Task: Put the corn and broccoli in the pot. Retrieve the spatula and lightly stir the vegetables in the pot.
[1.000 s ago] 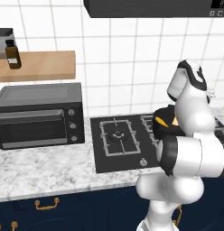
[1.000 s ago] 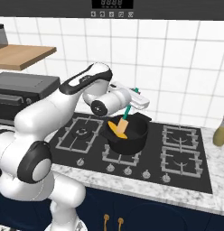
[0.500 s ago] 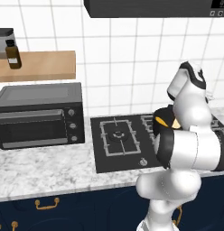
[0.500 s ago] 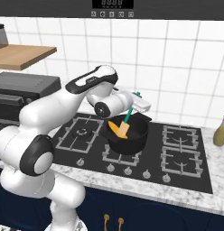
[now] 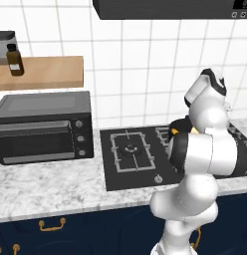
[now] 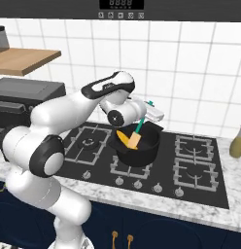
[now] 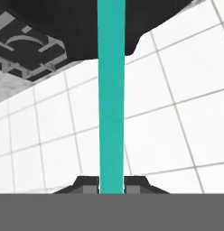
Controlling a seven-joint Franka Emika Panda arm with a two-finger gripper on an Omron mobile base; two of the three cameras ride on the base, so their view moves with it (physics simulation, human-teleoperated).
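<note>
Hand [image 7: 111,182] clamped on spatula [image 6: 138,134], blade in pot [image 6: 142,151] as before, arm swung slightly rightward

The arm [image 6: 69,116] is showing glossy white rounded shells, each link swelling into a bulbous casing. Dark grey to black rings are wrapping the joints, the widest banding the big elbow housing [image 6: 44,158] in the right base view and its counterpart [image 5: 205,152] in the left base view. A black strip is running along the top of the forearm near the wrist [image 6: 105,87]. The hand [image 7: 111,184] is ending in two small dark finger tips with pale grey inner faces
</note>
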